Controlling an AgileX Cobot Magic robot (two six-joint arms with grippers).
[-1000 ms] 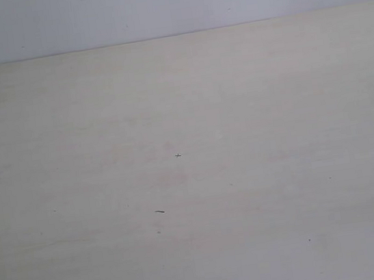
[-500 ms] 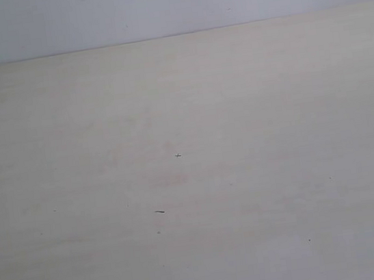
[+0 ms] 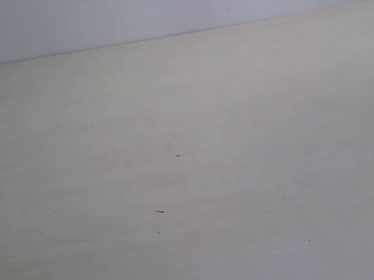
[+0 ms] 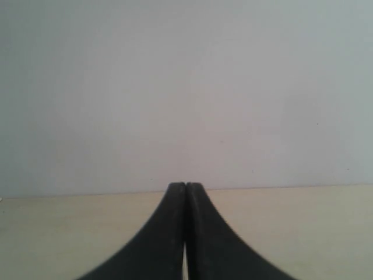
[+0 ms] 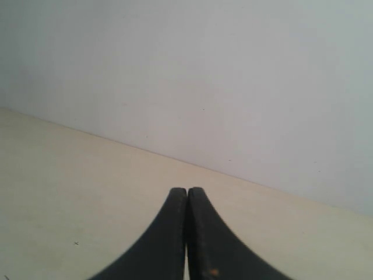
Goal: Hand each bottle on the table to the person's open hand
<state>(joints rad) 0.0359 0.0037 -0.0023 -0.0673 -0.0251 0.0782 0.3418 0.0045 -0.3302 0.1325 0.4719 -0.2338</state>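
No bottle (nor open hand) shows on the worktop (image 3: 251, 104), so which way one lies from the left pincer (image 4: 185, 186) or right pincer (image 5: 187, 190), both pressed together empty, cannot be told.

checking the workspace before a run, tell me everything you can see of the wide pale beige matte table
The wide pale beige matte table is flat, looking like smooth laminate. Its far edge meets a pale grey wall. A few tiny dark specks and one short dark mark dot it. Nothing rests on the stretch in view.
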